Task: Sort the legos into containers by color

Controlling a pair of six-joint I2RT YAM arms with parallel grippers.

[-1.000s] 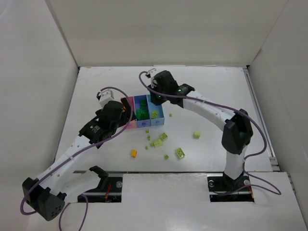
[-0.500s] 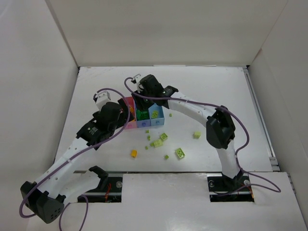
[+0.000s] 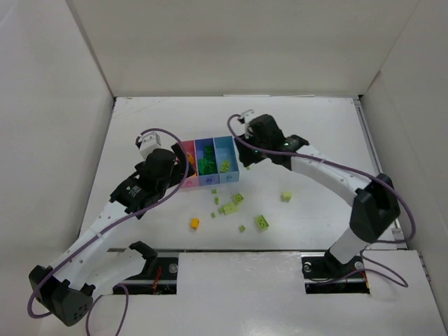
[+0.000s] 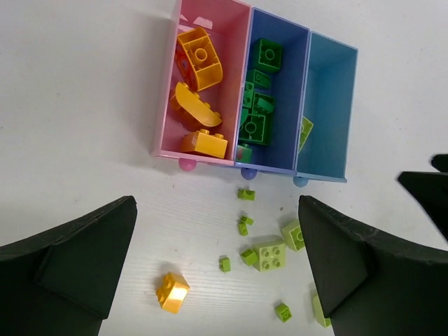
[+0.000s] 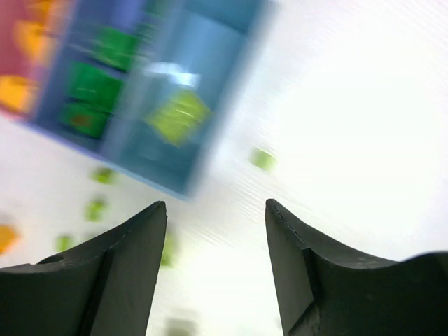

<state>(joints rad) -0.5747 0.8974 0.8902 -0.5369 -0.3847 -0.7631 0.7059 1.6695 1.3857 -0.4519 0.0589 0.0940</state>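
The containers stand in a joined row: pink (image 4: pixel 231 49), periwinkle (image 4: pixel 290 63) and light blue (image 4: pixel 329 98). Orange-yellow legos (image 4: pixel 199 63) lie in the pink one, dark green legos (image 4: pixel 255 126) in the periwinkle one, and a lime lego (image 5: pixel 179 115) in the light blue one (image 5: pixel 157 157). On the table in front lie an orange lego (image 4: pixel 172 291) and several lime legos (image 4: pixel 269 254). My left gripper (image 4: pixel 217 259) hangs open and empty above them. My right gripper (image 5: pixel 215 210) is open and empty over bare table beside the light blue bin; that view is blurred.
In the top view more lime legos lie scattered at the right (image 3: pixel 286 197) and in front (image 3: pixel 262 222), with one small piece (image 3: pixel 247 167) beside the light blue bin (image 3: pixel 224 147). White walls close in the table on three sides.
My right gripper opened over the bins, swung from the periwinkle bin to the right, and now hangs past the light blue bin. The left arm has barely moved.
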